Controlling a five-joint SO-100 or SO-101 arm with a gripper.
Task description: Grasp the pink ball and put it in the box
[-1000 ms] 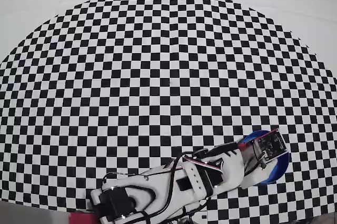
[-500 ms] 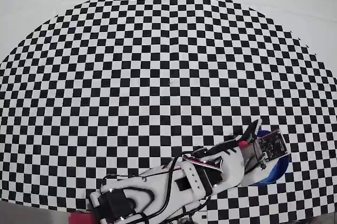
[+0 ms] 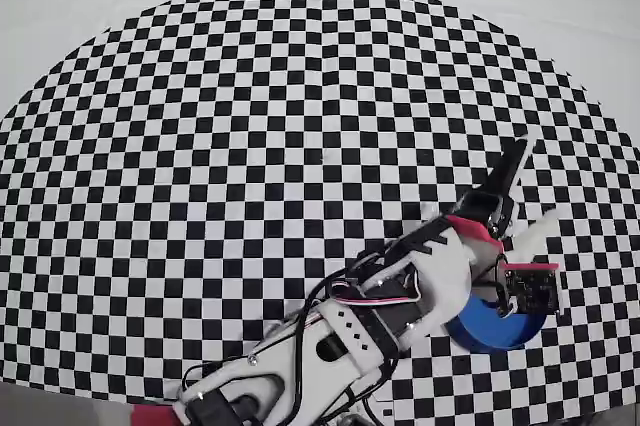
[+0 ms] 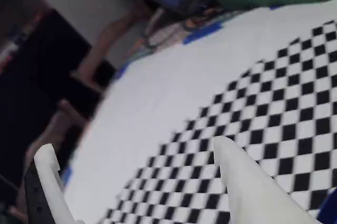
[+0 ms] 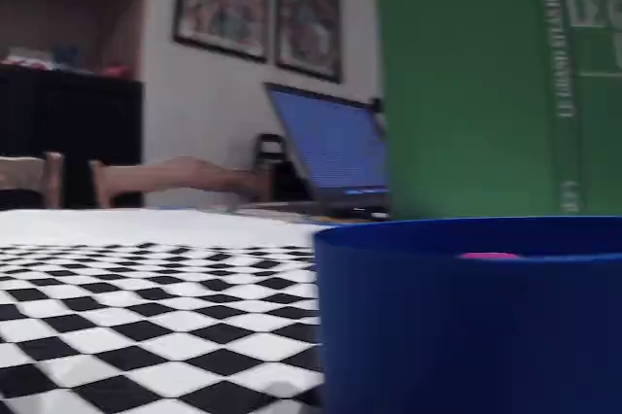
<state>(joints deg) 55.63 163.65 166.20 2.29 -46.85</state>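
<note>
The fixed view, set low at table level, is the only one that shows the pink ball (image 5: 489, 256): a thin sliver of magenta peeks just over the near rim of the box (image 5: 466, 317), so the ball lies inside it. The overhead view shows the same box (image 3: 497, 330) as a round blue container near the lower right of the checkered mat (image 3: 250, 146), but the arm (image 3: 400, 286) crosses over its upper left part and the ball cannot be seen there. In the wrist view only a blue corner at the lower right edge hints at the box.

The gripper (image 3: 535, 191) hangs above the mat just beyond the box, toward the right edge of the overhead view; its jaws stand apart — one dark finger (image 3: 508, 171) pointing up and right, one white finger (image 3: 540, 229) splayed to the side — and nothing sits between them. The wrist view agrees: two white fingers (image 4: 247, 182) with a wide gap and bare checkers (image 4: 284, 103) behind.

The mat's left and upper stretches lie open, while the box sits close to the mat's lower right border. The wrist view is blurred, and the arm's base is cut off at the bottom of the overhead view. In the fixed view a green panel (image 5: 486, 74) and a laptop (image 5: 335, 152) stand behind the box.
</note>
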